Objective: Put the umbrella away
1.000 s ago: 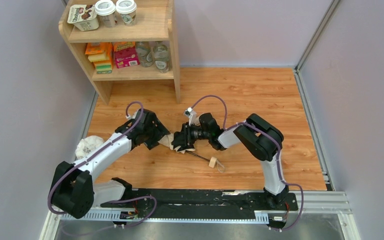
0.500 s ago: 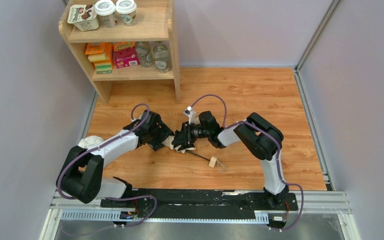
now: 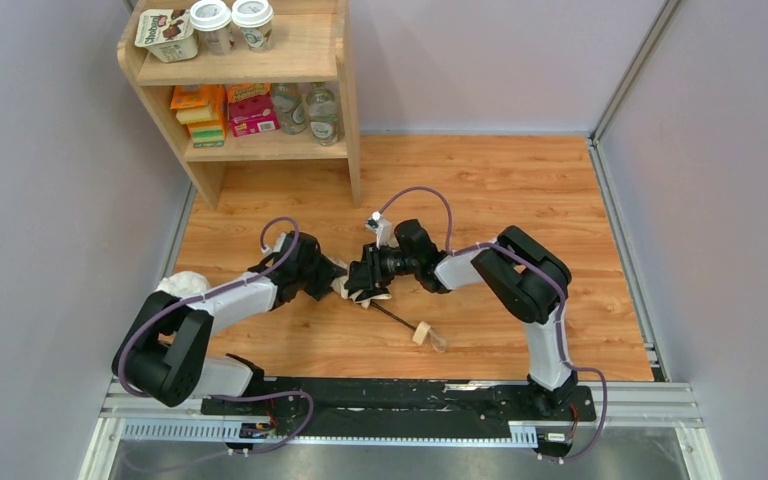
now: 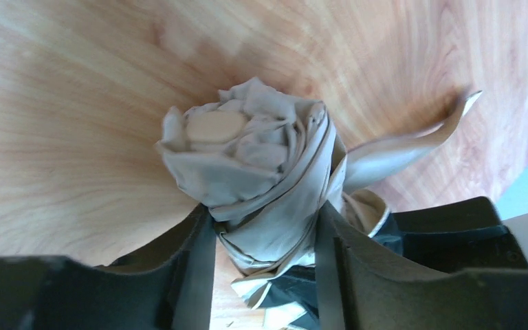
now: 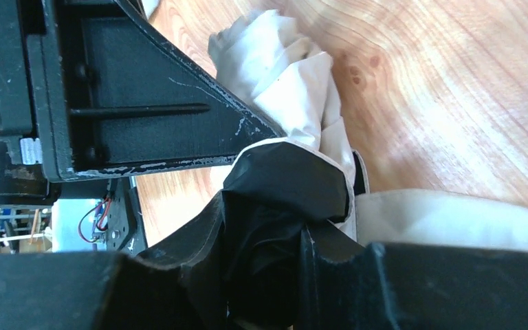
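Trouble is brewing: left gripper (image 4: 262, 218) and right gripper (image 5: 268, 230) are both pinching the rolled umbrella (image 4: 254, 151), so opposing pulls could unroll it.

The left arm (image 3: 225, 298) and right arm (image 3: 500, 272) are stretching low toward each other, wrists nearly meeting at centre; left fingers (image 4: 196, 275) and right fingers (image 5: 385, 289) are each clasping the umbrella (image 4: 261, 172) between them.

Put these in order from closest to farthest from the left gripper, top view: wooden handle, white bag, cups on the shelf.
1. wooden handle, just right of the left gripper
2. white bag, off to the left
3. cups, on top of the far shelf
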Controlling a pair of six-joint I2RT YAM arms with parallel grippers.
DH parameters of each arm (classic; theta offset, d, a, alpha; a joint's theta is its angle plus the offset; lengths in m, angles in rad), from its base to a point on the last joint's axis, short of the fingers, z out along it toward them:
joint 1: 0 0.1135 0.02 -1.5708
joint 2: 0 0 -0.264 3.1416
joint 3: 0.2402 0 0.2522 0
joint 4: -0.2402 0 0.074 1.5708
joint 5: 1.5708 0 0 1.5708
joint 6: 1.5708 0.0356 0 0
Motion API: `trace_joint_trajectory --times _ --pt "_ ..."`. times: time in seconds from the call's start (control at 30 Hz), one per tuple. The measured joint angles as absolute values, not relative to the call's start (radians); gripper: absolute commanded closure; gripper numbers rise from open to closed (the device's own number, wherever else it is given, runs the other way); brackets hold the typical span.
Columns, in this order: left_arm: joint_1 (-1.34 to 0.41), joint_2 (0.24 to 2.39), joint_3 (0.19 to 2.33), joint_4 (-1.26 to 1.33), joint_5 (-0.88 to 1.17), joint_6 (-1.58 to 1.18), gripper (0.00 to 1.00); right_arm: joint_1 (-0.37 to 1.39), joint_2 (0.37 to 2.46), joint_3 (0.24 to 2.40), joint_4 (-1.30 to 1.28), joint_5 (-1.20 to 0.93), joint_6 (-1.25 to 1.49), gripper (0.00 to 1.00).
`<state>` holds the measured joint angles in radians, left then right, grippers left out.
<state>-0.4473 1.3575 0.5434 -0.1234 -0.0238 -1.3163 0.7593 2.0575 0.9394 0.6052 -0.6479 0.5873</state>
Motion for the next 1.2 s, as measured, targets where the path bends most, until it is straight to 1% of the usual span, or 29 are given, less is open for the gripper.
trace_joint_trajectory --times 0.03,0.07,0.13,0.17,0.2,0.23,0.3,0.37,0.4,0.5,0.57,0.67,0.77,0.83,0.87,0.9,0.93,0.97,1.0,1.1,1.13,1.2 --pt "-0.447 1.362 0.535 -0.104 -0.020 -1.328 0.74 0.761 2.049 0.949 0.574 -0.638 0.580 0.98" --pt "-0.447 1.369 0.526 -0.076 -0.016 -1.338 0.78 0.763 2.042 0.954 0.550 -0.628 0.576 0.94" --pt "-0.446 1.375 0.512 -0.028 0.000 -1.350 0.92 0.764 2.019 0.970 0.474 -0.594 0.564 0.88" --pt "-0.445 1.378 0.503 -0.003 0.007 -1.356 0.96 0.765 2.006 0.979 0.429 -0.575 0.552 0.85" --pt "-0.442 1.377 0.496 0.017 0.017 -1.358 0.99 0.765 1.997 0.988 0.393 -0.556 0.543 0.79" --pt "-0.442 1.377 0.492 0.030 0.022 -1.359 1.00 0.767 1.986 1.007 0.333 -0.536 0.523 0.72" --pt "-0.442 1.377 0.488 0.044 0.027 -1.359 1.00 0.779 1.972 1.050 0.228 -0.493 0.483 0.54" --pt "-0.439 1.374 0.483 0.058 0.033 -1.355 1.00 0.797 1.963 1.113 0.094 -0.436 0.435 0.41" --pt "-0.438 1.374 0.482 0.060 0.032 -1.346 1.00 0.805 1.962 1.148 0.028 -0.403 0.410 0.36" --pt "-0.436 1.393 0.474 0.071 0.031 -1.344 1.00 0.833 1.962 1.246 -0.131 -0.344 0.347 0.29" --pt "-0.436 1.393 0.474 0.066 0.029 -1.341 1.00 0.861 1.964 1.302 -0.212 -0.303 0.309 0.22" --pt "-0.435 1.393 0.476 0.054 0.029 -1.342 1.00 0.910 1.970 1.356 -0.295 -0.220 0.252 0.19" --pt "-0.435 1.388 0.479 0.041 0.028 -1.344 1.00 0.960 1.977 1.368 -0.321 -0.117 0.211 0.16" --pt "-0.435 1.382 0.480 0.036 0.028 -1.345 1.00 0.994 1.980 1.369 -0.327 -0.038 0.191 0.18" --pt "-0.435 1.380 0.480 0.034 0.028 -1.345 1.00 1.010 1.986 1.370 -0.329 0.002 0.183 0.22" --pt "-0.434 1.379 0.480 0.031 0.027 -1.345 1.00 1.023 1.993 1.374 -0.335 0.035 0.175 0.28" --pt "-0.432 1.378 0.480 0.027 0.028 -1.346 1.00 1.032 1.999 1.374 -0.339 0.062 0.168 0.38" --pt "-0.430 1.376 0.480 0.025 0.028 -1.346 1.00 1.037 2.002 1.374 -0.340 0.086 0.163 0.55" --pt "-0.430 1.375 0.480 0.022 0.028 -1.347 1.00 1.039 2.004 1.371 -0.339 0.104 0.157 0.69" --pt "-0.427 1.367 0.481 0.005 0.019 -1.351 1.00 1.028 1.996 1.324 -0.289 0.129 0.184 0.94" --pt "-0.427 1.363 0.481 0.003 0.017 -1.348 1.00 1.017 1.991 1.308 -0.268 0.118 0.192 1.00" --pt "-0.428 1.359 0.482 0.007 0.017 -1.341 0.96 0.986 1.978 1.264 -0.213 0.064 0.220 1.00"
